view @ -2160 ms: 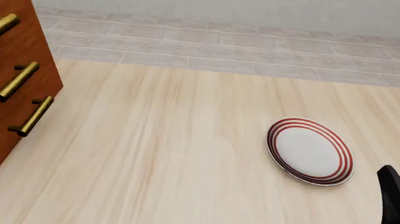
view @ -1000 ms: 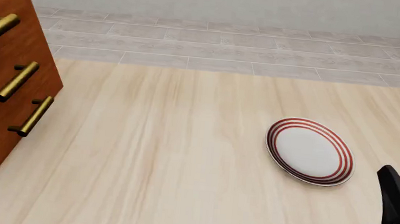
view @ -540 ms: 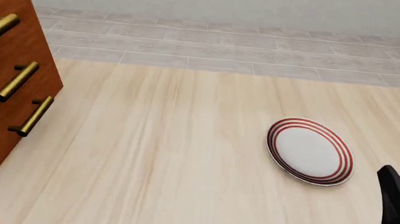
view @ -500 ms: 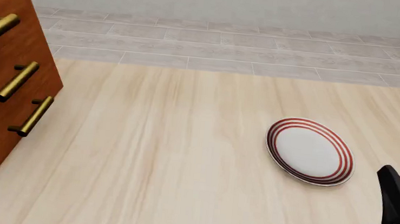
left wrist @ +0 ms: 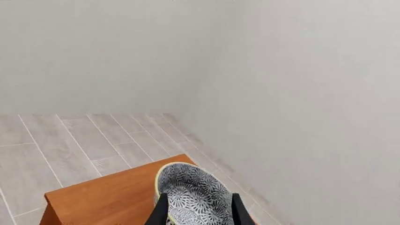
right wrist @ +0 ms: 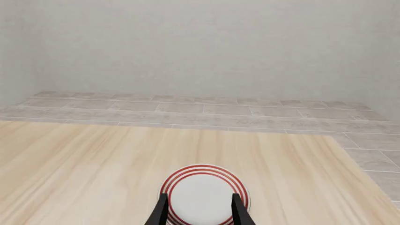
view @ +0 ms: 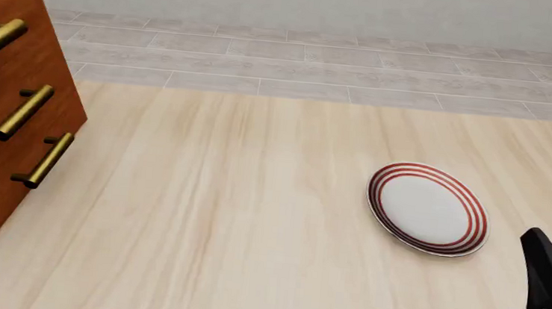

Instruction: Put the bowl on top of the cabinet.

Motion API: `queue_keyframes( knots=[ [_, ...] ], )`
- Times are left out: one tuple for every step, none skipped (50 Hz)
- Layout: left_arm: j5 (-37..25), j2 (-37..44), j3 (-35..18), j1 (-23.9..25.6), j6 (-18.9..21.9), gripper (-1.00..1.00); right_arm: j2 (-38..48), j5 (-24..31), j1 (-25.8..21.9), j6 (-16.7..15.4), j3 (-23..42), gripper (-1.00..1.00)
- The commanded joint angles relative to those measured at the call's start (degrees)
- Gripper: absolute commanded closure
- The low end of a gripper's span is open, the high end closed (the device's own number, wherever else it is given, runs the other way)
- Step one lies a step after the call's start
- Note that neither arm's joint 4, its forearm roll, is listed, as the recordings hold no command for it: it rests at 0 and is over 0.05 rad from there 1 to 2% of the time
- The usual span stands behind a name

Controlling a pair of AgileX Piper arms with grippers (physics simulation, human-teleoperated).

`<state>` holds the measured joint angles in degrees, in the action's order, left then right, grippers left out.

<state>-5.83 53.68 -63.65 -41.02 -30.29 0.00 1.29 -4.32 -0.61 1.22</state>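
Note:
In the left wrist view the bowl (left wrist: 195, 193), black-and-white floral inside with a pale rim, rests on the reddish-brown top of the cabinet (left wrist: 103, 199). My left gripper (left wrist: 198, 213) is open, its two fingers standing on either side of the bowl's near part. The front view shows the cabinet (view: 4, 112) at the left with its brass handles, but neither the bowl nor the left gripper. My right gripper (right wrist: 198, 213) is open with nothing in it, low over the table just short of the plate; the front view shows only black parts of it (view: 551, 295).
A flat white plate with red rings (view: 427, 208) lies on the light wooden table (view: 231, 218) at the right, and it sits ahead of the right fingers as plate (right wrist: 205, 193). Grey tiled floor and a pale wall lie beyond the table.

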Motion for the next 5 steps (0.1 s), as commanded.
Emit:
queue_keyframes(
  knots=[
    [-0.7,-0.7,0.0,0.4,0.8,-1.0,0.2,-0.1,-0.1,0.0,0.1,-1.0],
    [-0.7,-0.7,0.0,0.4,0.8,-1.0,0.2,-0.1,-0.1,0.0,0.1,-1.0],
    [-0.7,-0.7,0.0,0.4,0.8,-1.0,0.2,-0.1,-0.1,0.0,0.1,-1.0],
    [-0.7,-0.7,0.0,0.4,0.8,-1.0,0.2,-0.1,-0.1,0.0,0.1,-1.0],
    [-0.7,-0.7,0.0,0.4,0.8,-1.0,0.2,-0.1,-0.1,0.0,0.1,-1.0]
  ],
)
